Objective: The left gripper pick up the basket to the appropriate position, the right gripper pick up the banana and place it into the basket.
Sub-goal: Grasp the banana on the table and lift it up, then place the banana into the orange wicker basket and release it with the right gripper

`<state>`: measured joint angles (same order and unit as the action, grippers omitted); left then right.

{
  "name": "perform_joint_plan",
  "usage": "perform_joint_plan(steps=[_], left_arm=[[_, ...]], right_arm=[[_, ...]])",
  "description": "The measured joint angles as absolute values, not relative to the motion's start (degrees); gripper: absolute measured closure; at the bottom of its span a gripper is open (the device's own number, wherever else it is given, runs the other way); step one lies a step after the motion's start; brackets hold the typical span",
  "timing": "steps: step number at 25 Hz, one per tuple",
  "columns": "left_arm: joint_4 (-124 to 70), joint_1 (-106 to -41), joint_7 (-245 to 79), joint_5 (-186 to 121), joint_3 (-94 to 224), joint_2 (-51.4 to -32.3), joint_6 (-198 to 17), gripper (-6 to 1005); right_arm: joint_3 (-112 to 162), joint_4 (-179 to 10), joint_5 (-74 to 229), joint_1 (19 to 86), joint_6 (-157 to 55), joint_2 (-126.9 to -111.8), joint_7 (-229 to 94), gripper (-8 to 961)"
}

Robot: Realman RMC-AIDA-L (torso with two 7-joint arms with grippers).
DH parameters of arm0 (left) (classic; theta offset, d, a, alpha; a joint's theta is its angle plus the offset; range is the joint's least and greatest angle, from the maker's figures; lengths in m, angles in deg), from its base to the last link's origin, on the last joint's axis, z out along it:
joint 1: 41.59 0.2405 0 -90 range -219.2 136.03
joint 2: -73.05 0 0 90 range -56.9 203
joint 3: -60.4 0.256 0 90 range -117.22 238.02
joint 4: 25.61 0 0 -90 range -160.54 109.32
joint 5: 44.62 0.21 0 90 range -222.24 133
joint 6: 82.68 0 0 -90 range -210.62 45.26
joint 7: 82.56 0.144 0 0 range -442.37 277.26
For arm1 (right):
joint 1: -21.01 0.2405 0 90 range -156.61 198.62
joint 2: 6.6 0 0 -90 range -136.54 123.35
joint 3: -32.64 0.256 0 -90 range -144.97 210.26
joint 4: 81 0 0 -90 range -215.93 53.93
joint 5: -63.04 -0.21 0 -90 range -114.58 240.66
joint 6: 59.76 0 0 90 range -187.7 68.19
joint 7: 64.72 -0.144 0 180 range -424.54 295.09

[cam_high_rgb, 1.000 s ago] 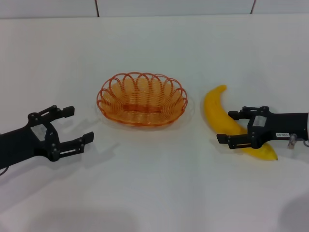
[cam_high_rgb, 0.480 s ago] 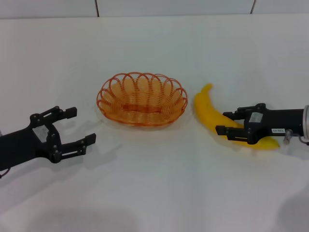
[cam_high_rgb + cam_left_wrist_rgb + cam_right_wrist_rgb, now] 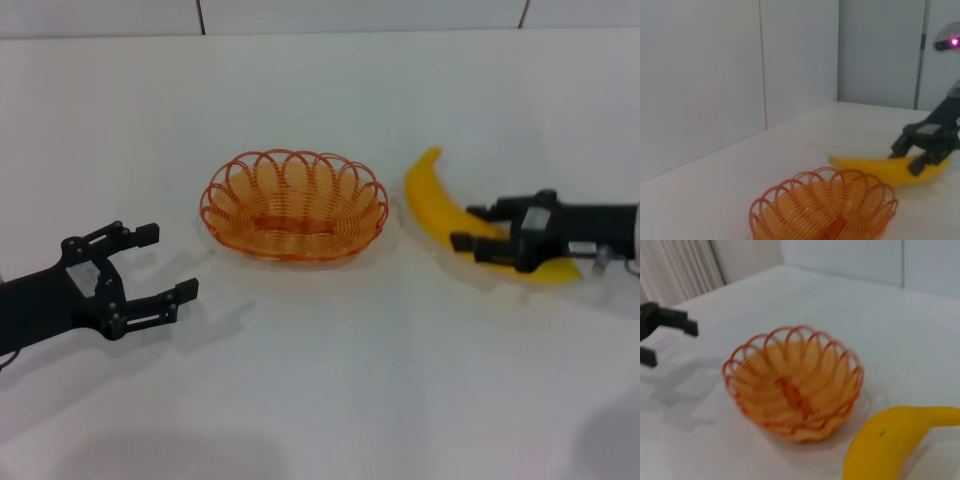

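Observation:
The orange wire basket (image 3: 293, 205) stands empty on the white table, mid-view. The yellow banana (image 3: 436, 208) lies right of it, its tip near the basket's rim. My right gripper (image 3: 467, 227), with a white label, is shut on the banana's middle and holds it just off the table. My left gripper (image 3: 167, 262) is open and empty, low over the table to the front left of the basket. The left wrist view shows the basket (image 3: 825, 207), the banana (image 3: 875, 169) and the right gripper (image 3: 907, 159). The right wrist view shows the basket (image 3: 792, 385), the banana (image 3: 890, 445) and the left gripper (image 3: 675, 345).
The white table (image 3: 330, 380) stretches wide in front of the basket. A tiled wall edge (image 3: 200, 15) runs along the back.
My right gripper has closed on the banana, swung its far tip toward the basket and raised it a little. The left gripper has barely moved.

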<state>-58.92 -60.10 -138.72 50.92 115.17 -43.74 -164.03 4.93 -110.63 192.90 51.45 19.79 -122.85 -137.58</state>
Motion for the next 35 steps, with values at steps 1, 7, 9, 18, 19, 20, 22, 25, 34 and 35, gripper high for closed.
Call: perform_joint_plan(steps=[1, 7, 9, 18, 19, 20, 22, 25, 34, 35], left_arm=[[-58.9, -60.1, -138.7, 50.9, 115.2, -43.74, -164.0, 120], [-58.9, -60.2, -138.6, 51.1, 115.2, -43.75, -164.0, 120], [-58.9, -60.2, -138.6, 51.1, 115.2, -43.8, -164.0, 120], [-58.2, -61.0, -140.1, 50.2, 115.1, -43.89, -164.4, 120], [-58.2, -61.0, -140.1, 50.2, 115.1, -43.88, -164.4, 120], [-58.2, -61.1, -140.1, 50.2, 115.2, -43.88, -164.4, 120], [-58.2, -61.1, -140.1, 50.1, 115.2, -43.87, -164.4, 120], [-58.1, -61.4, -140.1, 50.1, 115.2, -43.86, -164.4, 120], [-57.5, -61.8, -140.2, 50.1, 115.2, -43.76, -164.4, 120], [-57.5, -61.8, -140.2, 50.1, 115.2, -43.73, -164.4, 120]], right_arm=[[4.9, -111.5, 191.8, 51.3, 20.2, -122.84, -137.4, 472], [4.7, -114.4, 181.1, 51.5, 29.1, -122.75, -129.6, 473], [3.8, -113.2, 178.0, 52.3, 32.3, -122.81, -124.4, 475], [-5.1, -99.6, 175.4, 61.6, 23.2, -123.48, -113.7, 418], [-5.0, -97.6, 175.4, 63.0, 20.4, -123.54, -113.0, 412], [-4.9, -96.0, 175.1, 64.2, 17.6, -123.58, -112.4, 406], [-4.8, -93.1, 174.4, 65.9, 13.7, -123.67, -111.1, 393], [-4.9, -90.7, 173.8, 67.3, 10.5, -123.81, -109.5, 374], [-4.5, -88.5, 173.4, 67.9, 8.6, -123.97, -109.7, 318], [-4.5, -88.2, 173.2, 68.0, 9.0, -123.9, -109.8, 311]])
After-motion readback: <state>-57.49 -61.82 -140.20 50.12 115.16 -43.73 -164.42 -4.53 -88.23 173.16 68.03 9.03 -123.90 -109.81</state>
